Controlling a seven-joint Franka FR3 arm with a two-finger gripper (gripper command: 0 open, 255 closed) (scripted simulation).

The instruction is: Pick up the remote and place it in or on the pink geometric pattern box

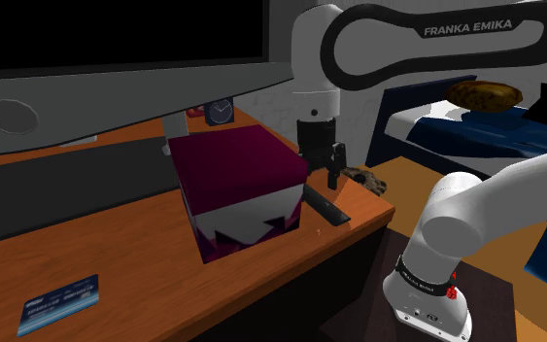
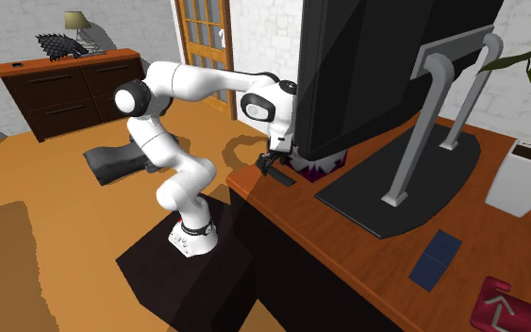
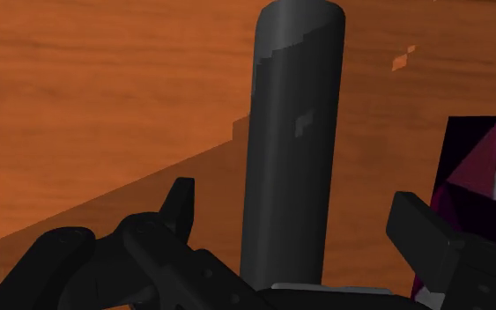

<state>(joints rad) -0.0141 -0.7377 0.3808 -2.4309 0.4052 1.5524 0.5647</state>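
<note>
The remote (image 3: 290, 150) is a long dark grey bar lying flat on the wooden desk (image 1: 116, 243). It lies beside the box (image 1: 237, 185), which has a maroon top and pink, white and dark geometric sides. My black gripper (image 1: 325, 179) hangs just above the remote (image 1: 327, 211), near the desk's corner. In the wrist view the gripper (image 3: 299, 225) is open, one finger on each side of the remote's near end, neither touching it. The box's patterned side (image 3: 484, 194) stands close beyond one finger. In the second exterior view the gripper (image 2: 274, 158) is over the remote (image 2: 279, 176), and the monitor half hides the box (image 2: 318, 168).
A large monitor (image 2: 386, 66) on a grey stand (image 2: 400, 179) fills the desk behind the box. A blue card (image 1: 59, 302) lies near the desk's front edge, and a small clock (image 1: 220, 112) stands behind the box. The desk's edge (image 1: 373, 219) runs right next to the remote. A bed (image 1: 475, 131) stands beyond.
</note>
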